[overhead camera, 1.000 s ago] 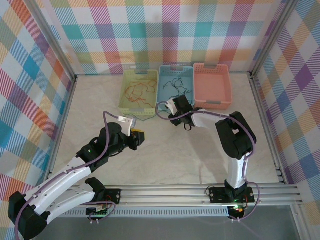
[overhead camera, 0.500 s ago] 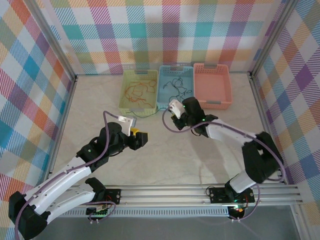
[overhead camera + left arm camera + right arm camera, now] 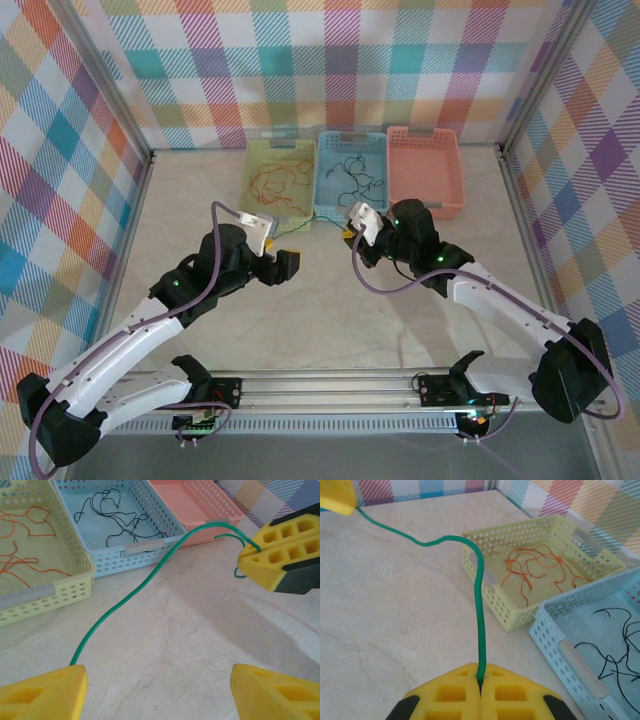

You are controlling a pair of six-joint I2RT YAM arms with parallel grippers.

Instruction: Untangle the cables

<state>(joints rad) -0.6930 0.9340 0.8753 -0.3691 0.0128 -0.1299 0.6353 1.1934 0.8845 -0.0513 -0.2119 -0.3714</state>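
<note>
Pale marbled tabletop (image 3: 330, 320): right gripper (image 3: 480, 680) pinches a thin green flexible cable (image 3: 479, 605) (it curves leftward); left gripper (image 3: 155, 685) stands with fingers wide apart.

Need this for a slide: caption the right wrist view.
Right gripper shut on a thin green cable, near a yellow perforated basket of red-orange wires.

Perhaps behind left pad (image 3: 42, 692), cable (image 3: 130, 595) end
</note>
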